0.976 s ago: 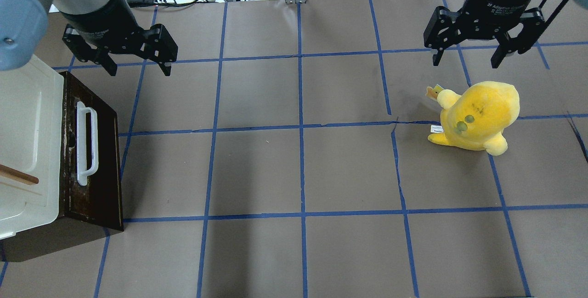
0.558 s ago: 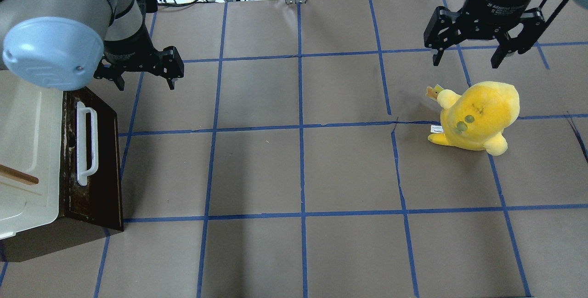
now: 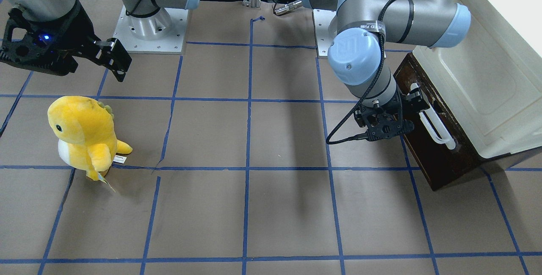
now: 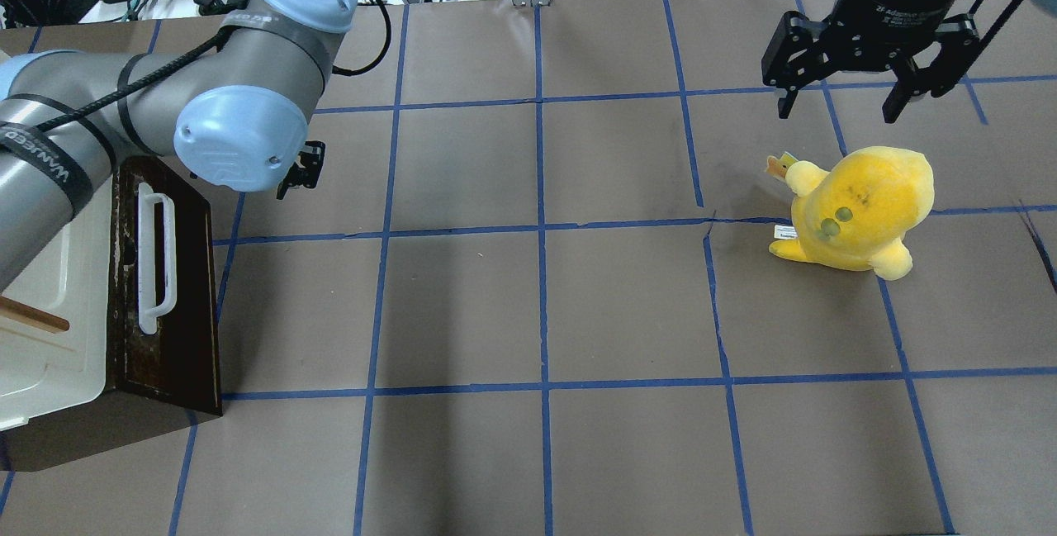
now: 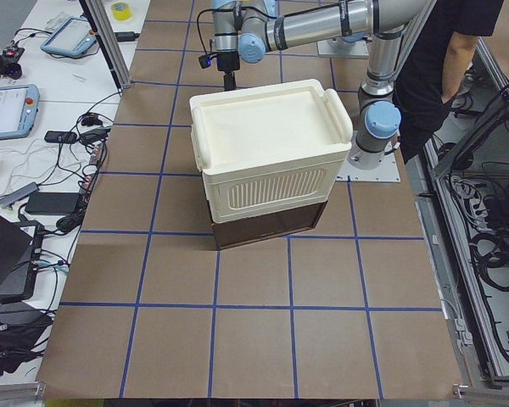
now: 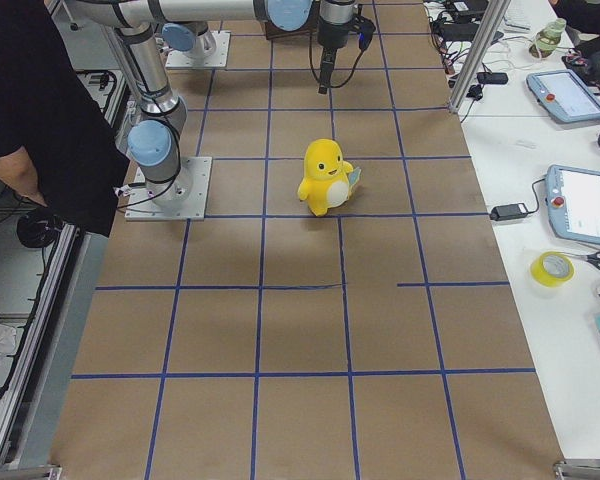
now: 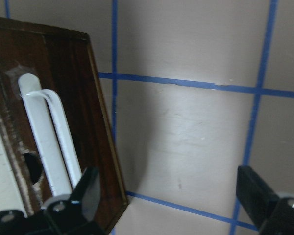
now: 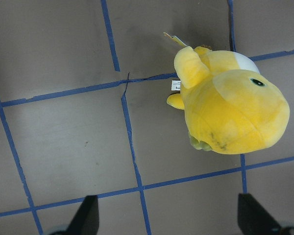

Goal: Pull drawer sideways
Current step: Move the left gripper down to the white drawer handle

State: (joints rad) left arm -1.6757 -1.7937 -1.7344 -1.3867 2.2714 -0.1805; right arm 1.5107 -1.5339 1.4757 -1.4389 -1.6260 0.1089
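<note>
The drawer (image 4: 177,305) has a dark brown front and a long white bar handle (image 4: 155,259). It sits under the cream cabinet (image 4: 49,272) at the table's left, and its inside does not show. My left gripper (image 7: 169,188) is open and empty. It points down at the table just off the drawer's far end, with one fingertip (image 7: 88,188) beside the handle's end (image 7: 49,132). In the front-facing view the left gripper (image 3: 387,116) hangs next to the drawer (image 3: 440,152). My right gripper (image 4: 838,98) is open and empty, above and behind the yellow plush.
A yellow plush toy (image 4: 859,206) stands on the right half of the table and also shows in the right wrist view (image 8: 230,107). The cream cabinet (image 5: 267,144) has a small wooden handle (image 4: 33,317). Cables and devices lie beyond the table's far edge.
My left arm has swung round and lowered. Its gripper has moved towards the drawer's far end, and the wrist joint now covers most of it. The right arm has not moved.
</note>
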